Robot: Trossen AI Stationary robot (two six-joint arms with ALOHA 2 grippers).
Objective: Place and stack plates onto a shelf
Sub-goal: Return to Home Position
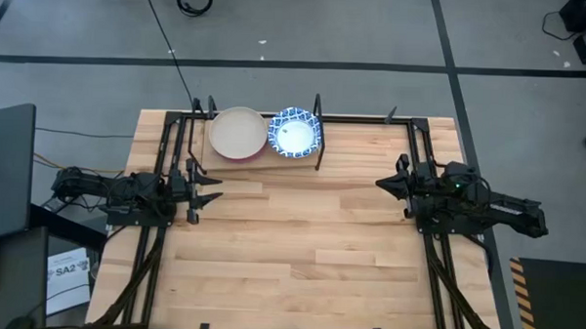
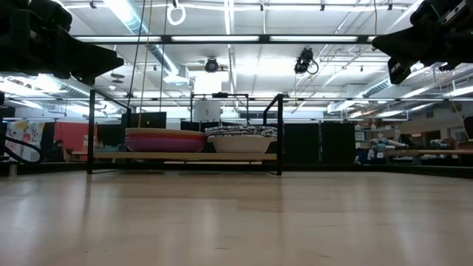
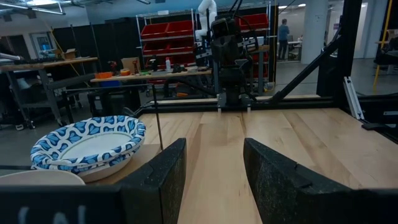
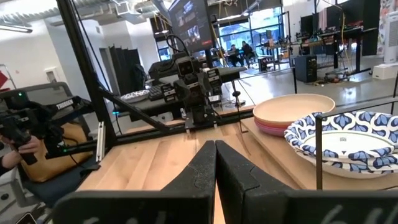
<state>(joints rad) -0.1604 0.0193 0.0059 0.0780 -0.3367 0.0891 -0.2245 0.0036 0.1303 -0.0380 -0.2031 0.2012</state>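
1. Your left pincer [image 1: 217,188] hung over the left side of the desk [image 1: 299,262], jaws apart and holding nothing. Your right pincer [image 1: 382,184] hung over the right side, jaws pressed together, also empty.
2. Both stacks sat on the shelf [image 1: 264,161] at the desk's far edge, the beige-topped stack [image 1: 237,131] just beside the blue stack [image 1: 294,132].
3. To go home well, you likely needed to hold both arms high, clear of the thin black posts [image 2: 281,133], with no sweep toward the stacks.
4. The stacks looked glossy, hard and round, with shallow raised rims. The plank [image 2: 103,156] was pale, matt wood.
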